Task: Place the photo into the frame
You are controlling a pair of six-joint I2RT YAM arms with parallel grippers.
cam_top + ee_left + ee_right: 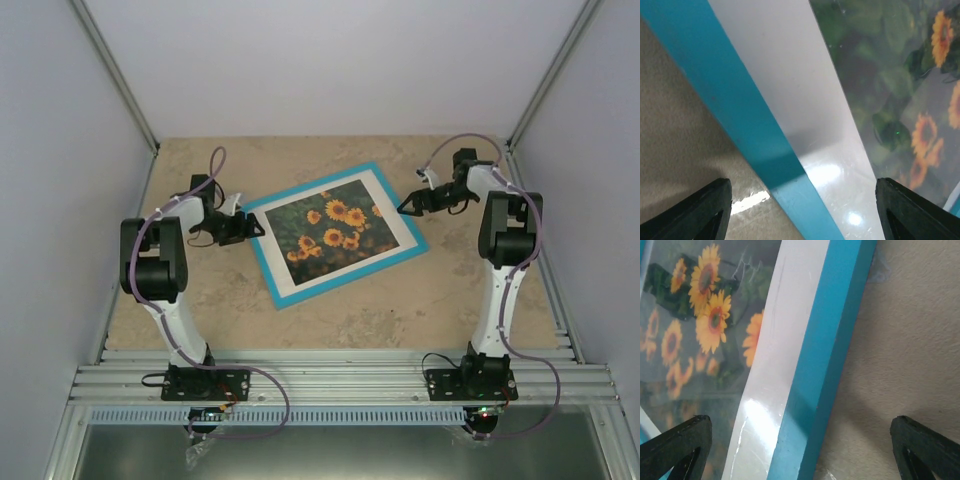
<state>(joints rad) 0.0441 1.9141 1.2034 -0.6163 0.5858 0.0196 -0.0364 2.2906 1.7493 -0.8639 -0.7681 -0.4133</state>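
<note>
White panel walls (330, 60) close in a beige, stone-patterned table (200, 300), with ribbed metal rails (340, 380) along its near edge where the two arm bases are bolted. At the middle of the table the frame (825, 355) lies flat with its turquoise front up, turned so that its left corner points toward the left arm and its right short edge runs near the right arm. The photo (332, 228) of yellow-orange sunflowers on dark leaves sits inside the frame. A white mat (790, 75) surrounds it, and a glossy pane over it carries bright glare spots in both wrist views. The left gripper (255, 228) is low at the frame's left corner. Its wrist camera shows the two black fingers (695, 212) spread wide apart, with the turquoise border and the mat strip running diagonally between them and nothing clamped. The right gripper (405, 206) is at the far right edge of the frame. Its fingers (675, 447) are likewise spread wide, one over the pane and the other over bare table, with the blue border between them. From these views I cannot tell whether either gripper's fingertips touch the frame or the table.
</note>
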